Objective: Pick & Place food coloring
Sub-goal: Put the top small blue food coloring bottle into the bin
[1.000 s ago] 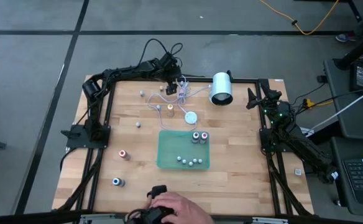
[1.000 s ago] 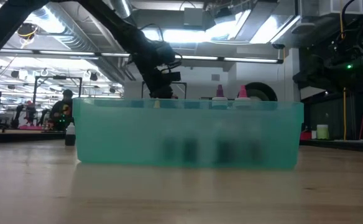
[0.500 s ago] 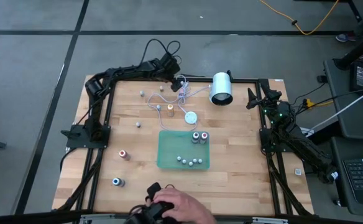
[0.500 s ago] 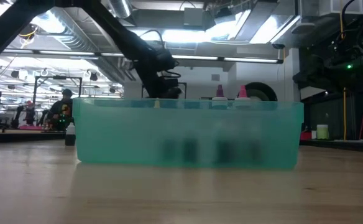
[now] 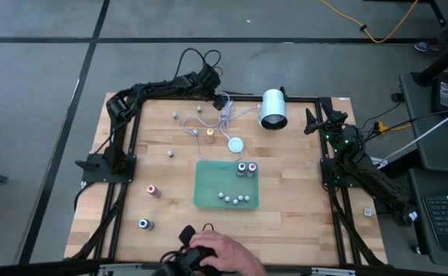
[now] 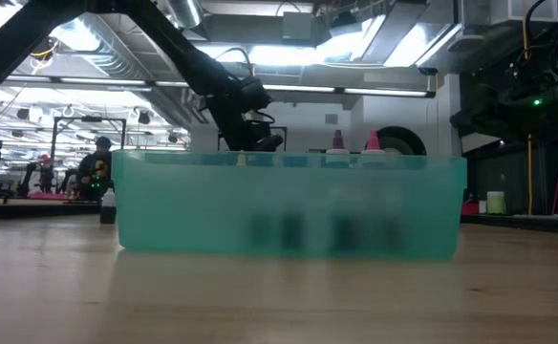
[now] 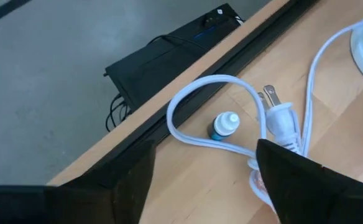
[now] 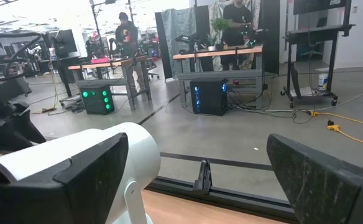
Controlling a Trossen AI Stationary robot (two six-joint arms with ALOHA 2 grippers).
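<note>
A tiny food coloring bottle (image 7: pixel 224 126) with a white cap and blue body stands upright on the wood, inside a loop of white cable (image 7: pixel 188 134) at the table's far edge. My left gripper (image 7: pixel 204 152) (image 5: pixel 218 100) hangs open just above and short of it, fingers either side, touching nothing. More food coloring bottles stand loose on the table: red (image 5: pixel 153 190), blue (image 5: pixel 143 224), orange (image 5: pixel 209 136). Two (image 5: pixel 246 169) stand in the green tray (image 5: pixel 209 184) with several small ones. My right gripper (image 5: pixel 313 121) waits open at the far right.
A white plug (image 7: pixel 282 119) and its cable lie beside the bottle, with a white disc (image 5: pixel 235 143) on the cable. A large white cylinder (image 5: pixel 273 110) lies at the far edge. A person's hand (image 5: pixel 212 253) holds a dark object at the near edge.
My left gripper has rolled about its own axis and sunk a little toward the table at the far edge, shifting slightly toward the table's right. The person's hand at the near edge has shifted a little.
</note>
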